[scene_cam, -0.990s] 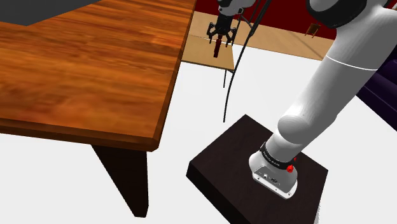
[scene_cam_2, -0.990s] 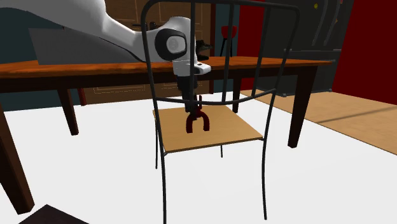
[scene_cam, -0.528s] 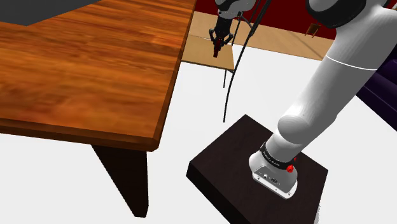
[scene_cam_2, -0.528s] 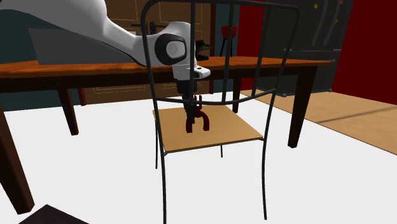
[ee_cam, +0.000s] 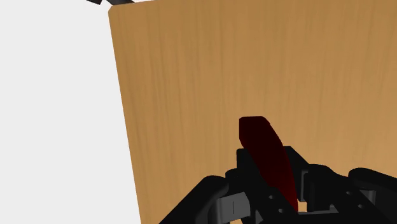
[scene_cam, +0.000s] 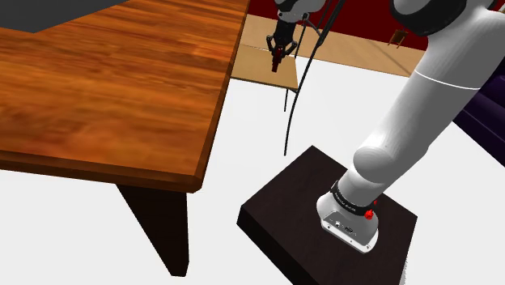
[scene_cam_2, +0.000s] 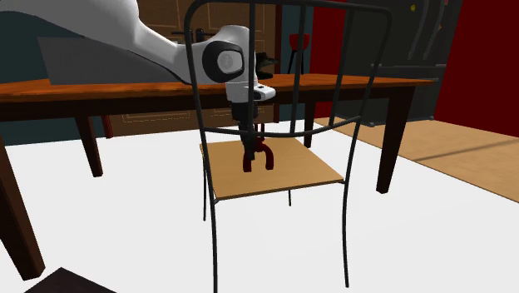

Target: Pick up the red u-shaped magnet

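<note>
1. One dark-red magnet [scene_cam_2: 259, 158], clamped between the fingers of the one gripper [scene_cam_2: 251, 146], over the chair [scene_cam_2: 308, 173] seat.
2. Second exterior view shows its U legs pointing down; wrist view shows it edge-on.
3. One chair, one table [scene_cam: 105, 81].

A chair [scene_cam_2: 353, 141] with a thin black wire frame stands on a white floor [scene_cam_2: 416, 233]. Its flat seat [scene_cam_2: 308, 171] is light tan wood with a fine grain. Just beside the chair is a large table [scene_cam: 105, 81] of glossy reddish-brown wood on dark, slanted legs. A strip of tan floorboards [scene_cam_2: 449, 141] lies beyond the white floor, against a deep red wall [scene_cam_2: 482, 58].
</note>
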Robot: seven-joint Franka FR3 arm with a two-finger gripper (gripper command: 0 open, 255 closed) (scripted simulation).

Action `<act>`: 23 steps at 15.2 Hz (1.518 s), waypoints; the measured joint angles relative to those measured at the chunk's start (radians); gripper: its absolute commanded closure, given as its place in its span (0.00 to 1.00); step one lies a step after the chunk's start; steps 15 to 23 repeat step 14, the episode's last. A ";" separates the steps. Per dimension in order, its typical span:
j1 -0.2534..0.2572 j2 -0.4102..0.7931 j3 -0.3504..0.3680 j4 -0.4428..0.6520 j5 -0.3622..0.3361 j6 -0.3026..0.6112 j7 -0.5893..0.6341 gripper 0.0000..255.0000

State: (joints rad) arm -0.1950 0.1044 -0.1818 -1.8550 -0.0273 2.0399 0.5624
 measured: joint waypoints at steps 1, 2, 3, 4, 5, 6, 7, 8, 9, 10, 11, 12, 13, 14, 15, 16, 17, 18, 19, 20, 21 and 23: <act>0.000 -0.002 0.000 0.010 0.000 -0.012 0.000 1.00; 0.000 -0.004 0.000 0.020 -0.001 -0.024 -0.001 1.00; -0.001 -0.004 -0.001 0.031 0.000 -0.035 -0.002 1.00; 0.000 -0.006 -0.001 0.044 0.000 -0.050 -0.002 1.00; 0.000 -0.006 -0.001 0.057 0.000 -0.063 -0.002 1.00; 0.000 -0.009 0.000 0.065 -0.001 -0.074 -0.002 1.00; 0.000 -0.012 -0.001 0.077 -0.001 -0.089 -0.003 1.00; 0.000 -0.014 -0.001 0.086 -0.001 -0.099 -0.003 1.00; 0.000 -0.018 0.000 0.094 -0.002 -0.112 -0.003 1.00; 0.000 -0.018 -0.001 0.110 -0.002 -0.127 -0.004 1.00; 0.000 -0.019 -0.001 0.123 -0.002 -0.141 -0.004 1.00; 0.000 -0.018 -0.001 0.137 -0.002 -0.155 -0.005 1.00; 0.000 -0.020 -0.001 0.148 -0.002 -0.167 -0.005 1.00; 0.000 -0.020 -0.001 0.155 -0.002 -0.174 -0.005 1.00; 0.000 -0.020 -0.001 0.155 -0.002 -0.174 -0.005 1.00; 0.000 -0.020 -0.001 0.155 -0.002 -0.174 -0.005 1.00; 0.000 -0.020 -0.001 0.155 -0.002 -0.174 -0.005 1.00; 0.000 -0.020 -0.001 0.155 -0.002 -0.174 -0.005 1.00; 0.000 -0.020 -0.001 0.155 -0.002 -0.174 -0.005 1.00; 0.000 -0.020 -0.001 0.155 -0.002 -0.174 -0.005 1.00; 0.000 -0.020 -0.001 0.155 -0.002 -0.174 -0.005 1.00; 0.000 -0.020 -0.001 0.155 -0.002 -0.174 -0.005 1.00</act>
